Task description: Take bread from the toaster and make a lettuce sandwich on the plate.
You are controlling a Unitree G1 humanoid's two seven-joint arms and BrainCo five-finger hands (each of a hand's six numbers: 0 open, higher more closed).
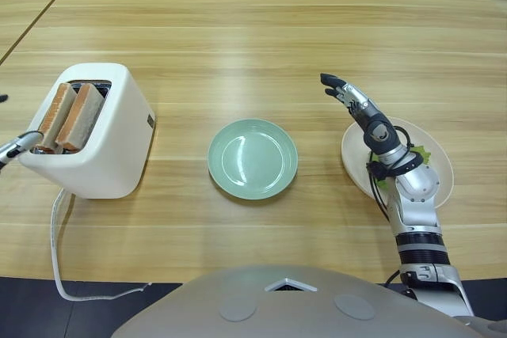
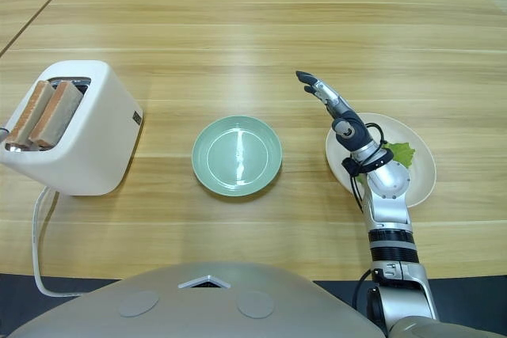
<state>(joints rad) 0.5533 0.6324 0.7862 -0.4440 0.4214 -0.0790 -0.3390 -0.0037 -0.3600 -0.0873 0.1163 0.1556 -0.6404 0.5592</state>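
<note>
A white toaster (image 1: pixel 99 144) stands at the left with two slices of bread (image 1: pixel 70 116) sticking up from its slots. An empty green plate (image 1: pixel 253 157) lies in the middle of the table. At the right, a cream plate (image 2: pixel 420 184) holds a lettuce leaf (image 2: pixel 399 153), partly hidden by my right arm. My right hand (image 1: pixel 348 94) hangs open and empty above the table, just beyond the cream plate's left rim. A small part of my left hand (image 1: pixel 17 146) shows at the left edge, close against the toaster's near left corner.
The toaster's white cable (image 1: pixel 57 251) trails over the front edge of the wooden table (image 1: pixel 261 45). Another table's edge shows at the far left.
</note>
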